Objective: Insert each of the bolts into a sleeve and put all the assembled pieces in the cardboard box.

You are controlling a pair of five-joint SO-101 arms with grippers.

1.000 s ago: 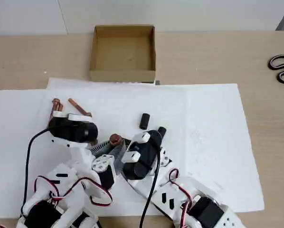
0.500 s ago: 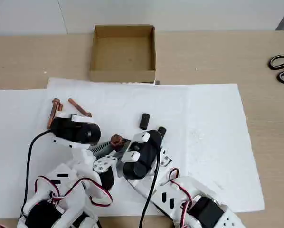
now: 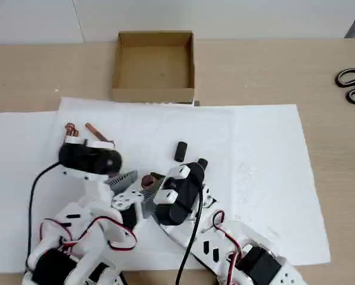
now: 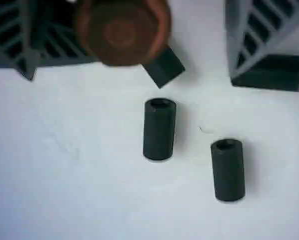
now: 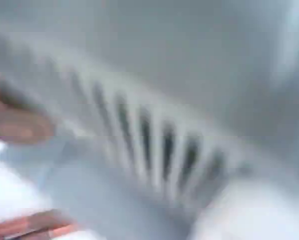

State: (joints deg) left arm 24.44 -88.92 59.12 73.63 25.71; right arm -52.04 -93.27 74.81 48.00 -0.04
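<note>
A copper bolt (image 4: 122,30) is head-up between my left gripper's (image 4: 132,77) spread jaws, against one finger, with a black sleeve (image 4: 162,67) slanting out below its head. From above, the bolt (image 3: 146,180) sits where my left gripper (image 3: 136,183) and my right gripper (image 3: 158,189) meet. Three black sleeves (image 4: 159,129) (image 4: 227,170) lie loose on the white paper (image 3: 260,178). Two or three loose copper bolts (image 3: 97,132) lie at the left, partly hidden by my left arm. The cardboard box (image 3: 123,65) stands at the back. A blurred copper shape (image 5: 14,125) shows beside a ribbed grey finger (image 5: 154,145).
Black scissors (image 3: 352,83) lie on the wooden table at the far right. The right half of the paper has free room. Both arms crowd the near middle of the paper, with cables trailing toward the front edge.
The bolt between the grippers has shifted a little toward the near edge, and both wrists moved slightly with it. My left arm now hides more of the loose bolts.
</note>
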